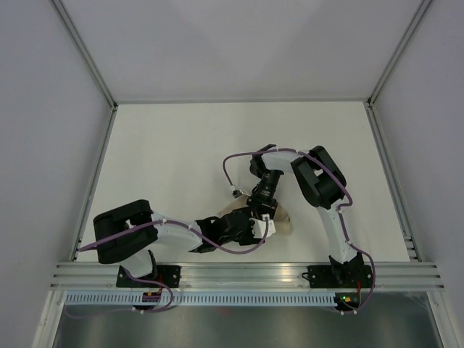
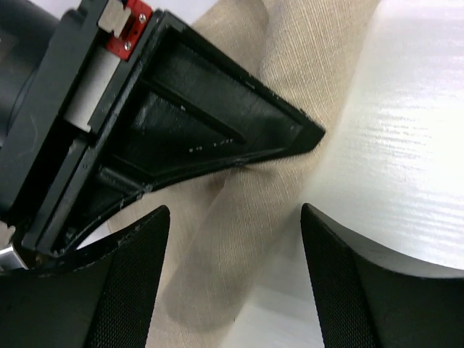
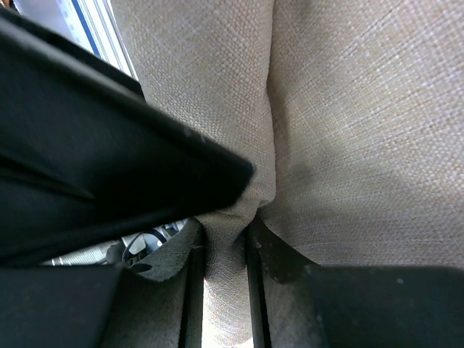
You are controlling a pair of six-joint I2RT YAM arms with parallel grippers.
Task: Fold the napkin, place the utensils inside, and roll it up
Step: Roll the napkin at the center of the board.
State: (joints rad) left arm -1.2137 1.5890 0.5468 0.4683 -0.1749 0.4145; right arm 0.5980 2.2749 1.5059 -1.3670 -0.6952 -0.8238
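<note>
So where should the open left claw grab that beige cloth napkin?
Probably the narrow folded band of the beige cloth napkin lying between the open fingers of the left gripper, from above, straddling its width; the right gripper pinches a fold beside it.

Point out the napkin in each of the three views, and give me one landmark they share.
Top external: napkin low centre, only a small tan patch showing.
Left wrist: tan band running diagonally from top centre to bottom left.
Right wrist: fills most of the frame, with one fold pinched at the bottom.
Shared landmark: the right gripper clamped on that fold; black wedge at upper left in the left wrist view, above the patch from the top.
</note>
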